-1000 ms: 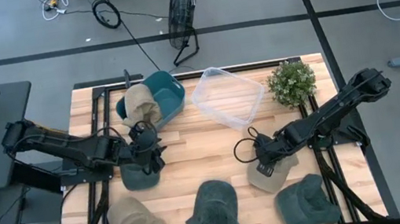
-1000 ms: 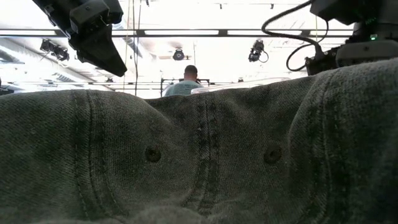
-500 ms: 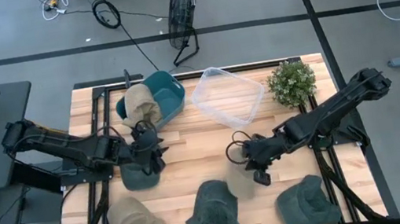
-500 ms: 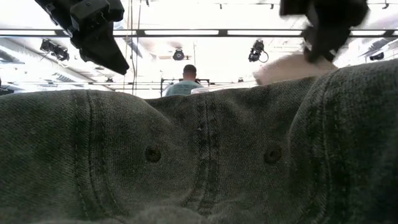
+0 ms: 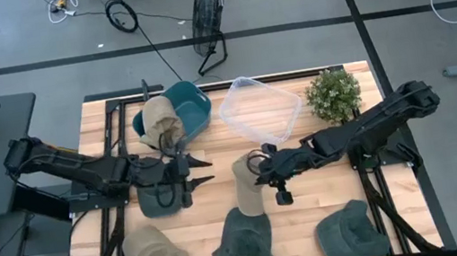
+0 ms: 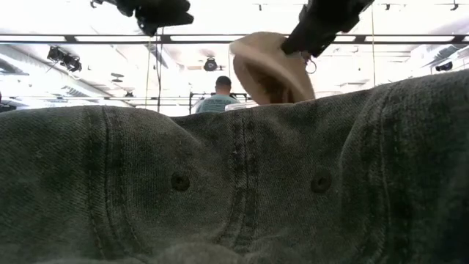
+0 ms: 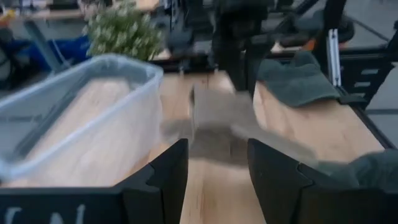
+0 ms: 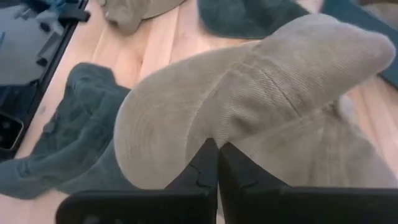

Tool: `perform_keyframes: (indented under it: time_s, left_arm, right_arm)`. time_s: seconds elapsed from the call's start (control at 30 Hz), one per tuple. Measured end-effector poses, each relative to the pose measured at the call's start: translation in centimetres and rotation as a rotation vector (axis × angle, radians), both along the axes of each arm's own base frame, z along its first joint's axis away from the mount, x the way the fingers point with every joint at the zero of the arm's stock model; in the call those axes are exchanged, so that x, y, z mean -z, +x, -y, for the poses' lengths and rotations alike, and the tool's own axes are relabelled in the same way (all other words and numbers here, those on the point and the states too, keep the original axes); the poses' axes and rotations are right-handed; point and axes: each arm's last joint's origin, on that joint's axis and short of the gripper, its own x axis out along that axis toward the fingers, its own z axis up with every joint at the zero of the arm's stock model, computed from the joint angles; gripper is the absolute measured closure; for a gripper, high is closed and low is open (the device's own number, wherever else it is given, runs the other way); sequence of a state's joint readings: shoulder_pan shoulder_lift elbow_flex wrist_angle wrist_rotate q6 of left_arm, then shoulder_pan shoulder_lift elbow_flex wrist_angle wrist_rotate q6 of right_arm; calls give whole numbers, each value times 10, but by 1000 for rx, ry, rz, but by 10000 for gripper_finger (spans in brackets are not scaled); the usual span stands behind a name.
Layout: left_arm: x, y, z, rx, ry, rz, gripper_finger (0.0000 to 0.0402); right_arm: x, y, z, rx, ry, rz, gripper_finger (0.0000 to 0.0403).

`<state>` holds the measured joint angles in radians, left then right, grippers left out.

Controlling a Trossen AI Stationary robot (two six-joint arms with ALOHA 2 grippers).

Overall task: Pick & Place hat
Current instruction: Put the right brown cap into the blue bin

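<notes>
My right gripper (image 5: 262, 170) is above the table's middle, shut on a tan corduroy hat (image 5: 246, 189), which also shows in the right wrist view (image 8: 261, 99) and the low view (image 6: 270, 67). My left gripper (image 5: 202, 170) is open and empty. It points level toward the table's right, at the tan hat (image 7: 217, 121), just right of a dark green hat (image 5: 160, 199) that lies on the table. A second tan hat (image 5: 159, 118) sits in the teal bin (image 5: 198, 105) at the far left. My right gripper pinches the tan hat between its two shut fingers (image 8: 205, 165), on a fold of cloth where the brim meets the crown (image 8: 214, 134). The fingers come from the table's right. The hat hangs below and to the left of them; the near green hat hides its lower end.
A clear plastic tub (image 5: 260, 110) and a potted plant (image 5: 332, 94) stand at the far side. Along the near edge lie a tan hat (image 5: 152, 254), a green hat (image 5: 243, 240) that fills the low view (image 6: 234, 183), and another green hat (image 5: 350, 230).
My right gripper has carried the tan hat from the table's right toward its middle, lifting it off the wood so that it hangs. My left gripper has risen from the green hat and turned from pointing down to pointing level toward the table's right.
</notes>
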<state>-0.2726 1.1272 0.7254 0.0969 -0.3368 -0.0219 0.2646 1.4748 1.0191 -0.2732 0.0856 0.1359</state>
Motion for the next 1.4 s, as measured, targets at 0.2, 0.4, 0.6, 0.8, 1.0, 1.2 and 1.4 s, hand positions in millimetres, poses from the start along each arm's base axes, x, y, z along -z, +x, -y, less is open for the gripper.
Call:
perform_keyframes:
  time_s: [0.2, 0.4, 0.6, 0.8, 1.0, 1.2, 1.4]
  left_arm:
    - [20, 22, 6, 42, 143, -31, 232]
    - [42, 41, 11, 60, 202, -89, 232]
    - [62, 54, 10, 66, 202, -141, 232]
    - [77, 63, 8, 103, 121, -173, 232]
    - [87, 67, 4, 93, 106, -206, 232]
    - [90, 69, 5, 161, 51, -213, 234]
    - [88, 69, 7, 233, 15, -200, 292]
  right_arm:
    - [19, 20, 8, -39, 10, 0, 402]
    - [34, 35, 18, -34, 19, 19, 403]
    - [45, 43, 22, -79, 33, 16, 403]
    - [45, 45, 21, -111, 0, 35, 403]
    - [44, 46, 20, -142, -11, 59, 403]
    - [43, 47, 19, -169, -31, 81, 403]
    - [41, 48, 18, -218, -80, 122, 403]
